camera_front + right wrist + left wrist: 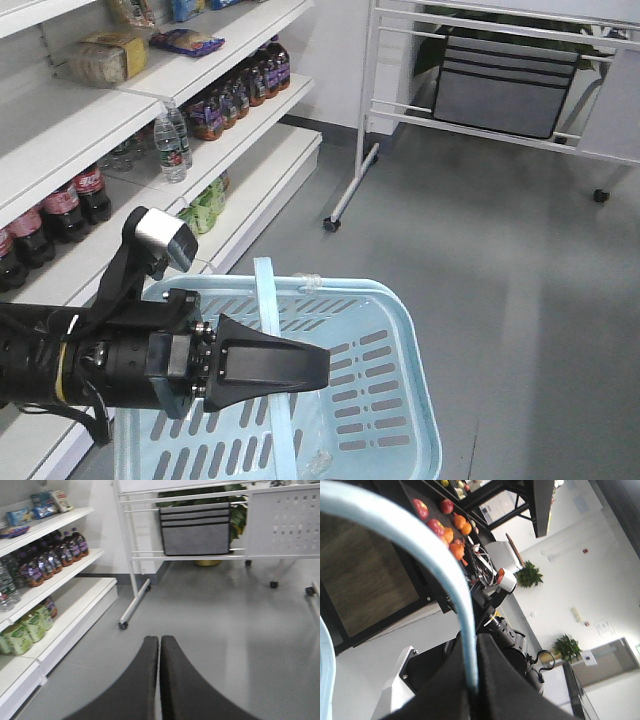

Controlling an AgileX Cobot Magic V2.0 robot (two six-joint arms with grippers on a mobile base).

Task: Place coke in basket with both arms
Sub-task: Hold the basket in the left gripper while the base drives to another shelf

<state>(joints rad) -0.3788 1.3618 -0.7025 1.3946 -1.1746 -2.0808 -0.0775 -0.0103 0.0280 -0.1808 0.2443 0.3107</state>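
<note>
The left gripper (472, 692) is clamping its black fingers (512, 692) on the light-blue handle band (456, 587), which is sweeping in a curve from the upper left corner down into the closed jaws. Beyond it the right arm (512, 637) is showing its silver-faced cylinder (506, 581). Red and orange fruit (456, 549) is lying on a dark shelf (412, 490), and two green plants (527, 574) are standing against the white wall (600, 570).

From high at the front we look down, close, on the basket (345, 285) and left arm (130, 355). Our left wrist view tilts upward, tight against the handle (445, 565). Our right wrist view faces forward over its jaws, sharing the shelves (65, 570) and white rack (131, 555) with the front view.
</note>
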